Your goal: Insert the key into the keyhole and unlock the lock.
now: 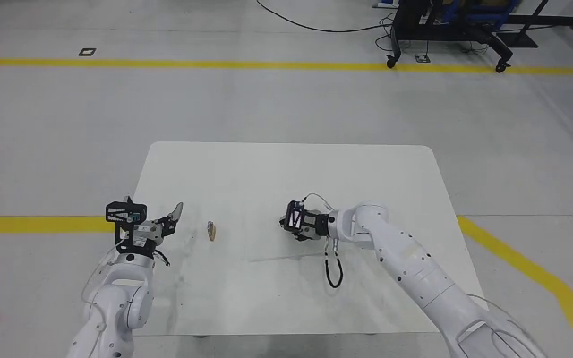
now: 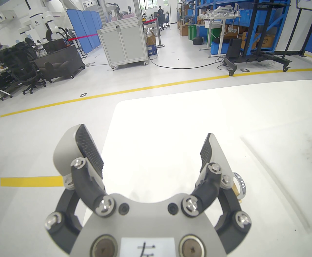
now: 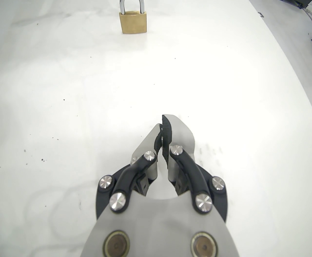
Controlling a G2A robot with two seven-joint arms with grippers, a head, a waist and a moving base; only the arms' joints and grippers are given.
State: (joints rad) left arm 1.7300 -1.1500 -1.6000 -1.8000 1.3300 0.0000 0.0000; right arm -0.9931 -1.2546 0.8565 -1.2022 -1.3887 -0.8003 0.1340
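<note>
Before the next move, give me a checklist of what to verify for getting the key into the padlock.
1. The padlock stands upright on the table, shackle closed: ok.
2. The padlock is steadied by the left gripper: not ok; it is open, beside the padlock.
3. Holding the key: cannot tell; the right gripper is shut, with a metal glint between its pads.
4. The padlock's bottom end faces the right gripper: not ok; it is down on the table.
5. Sight of the keyhole: cannot tell.

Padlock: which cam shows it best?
Right wrist view: the padlock stands unobstructed, its whole brass body visible. Top view shows just a small sliver; left wrist view, only a shackle edge behind the right pincer.
</note>
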